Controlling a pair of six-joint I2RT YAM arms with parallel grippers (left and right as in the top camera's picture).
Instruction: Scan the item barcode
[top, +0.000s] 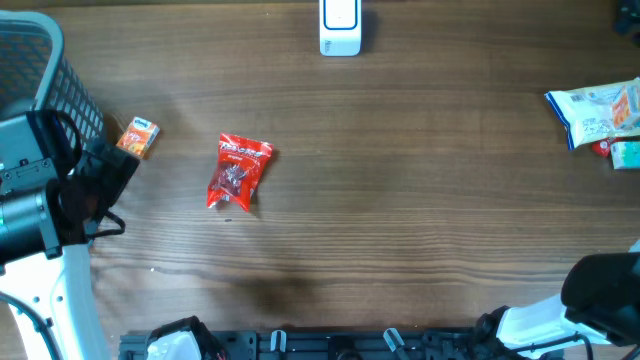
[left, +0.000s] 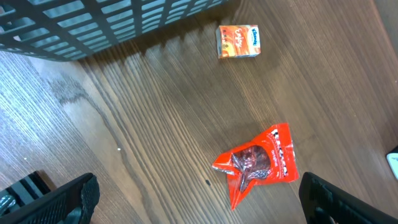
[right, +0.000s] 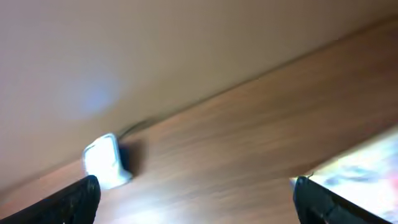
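Red snack bag (top: 238, 172) lies flat on the tabletop (top: 420, 200), well apart from the white scanner (top: 340, 27) at the far edge, while left jaws and right jaws gape wide, holding nothing, so lifting it and scanning it seem wholly left to do.

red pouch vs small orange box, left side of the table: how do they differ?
Form: the red pouch is a soft, crinkled packet; the orange box is a rigid carton with a blue patch.
Size: the pouch looks clearly larger than the box.
Place: the box lies right beside the basket; the pouch lies farther out on open table.
Shared: both lie flat on the wooden table, neither held.
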